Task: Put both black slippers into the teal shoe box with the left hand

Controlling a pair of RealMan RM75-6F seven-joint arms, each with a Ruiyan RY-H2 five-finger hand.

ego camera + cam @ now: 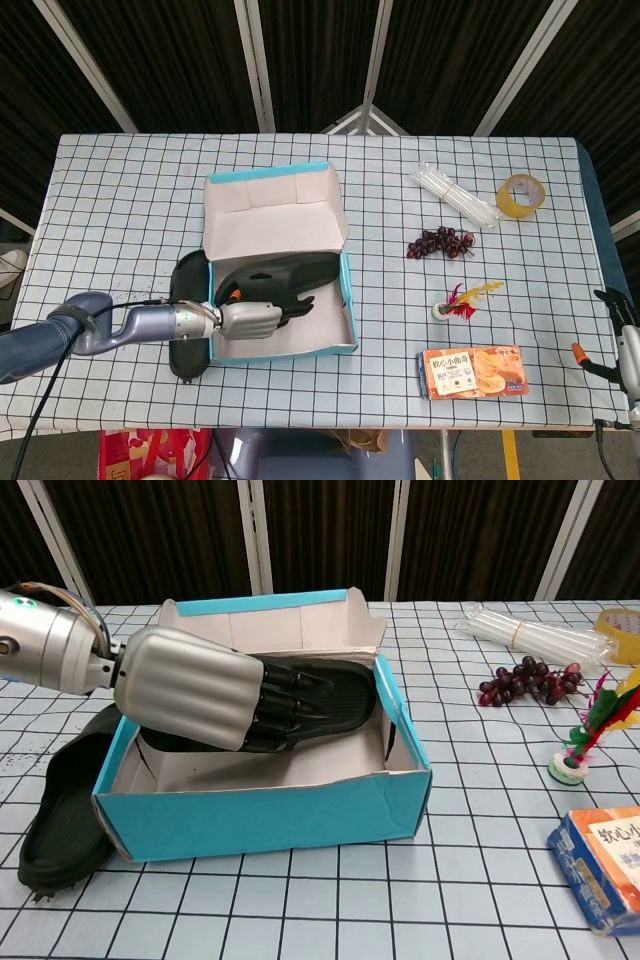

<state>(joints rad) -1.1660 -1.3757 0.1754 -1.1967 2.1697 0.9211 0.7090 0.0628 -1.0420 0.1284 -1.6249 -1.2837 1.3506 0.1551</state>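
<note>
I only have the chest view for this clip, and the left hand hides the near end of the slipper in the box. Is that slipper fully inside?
Observer: In the head view it appears so. The slipper in the box lies slantwise between the walls of the teal shoe box, and the left hand is over its near edge.
Operator: The other slipper is half hidden behind the box for me.
Observer: The second slipper lies on the table outside the box, along its left wall, with the forearm crossing over it.
Operator: Is the box square to the table?
Observer: No, it sits skewed against the grid lines of the checked cloth.
</note>
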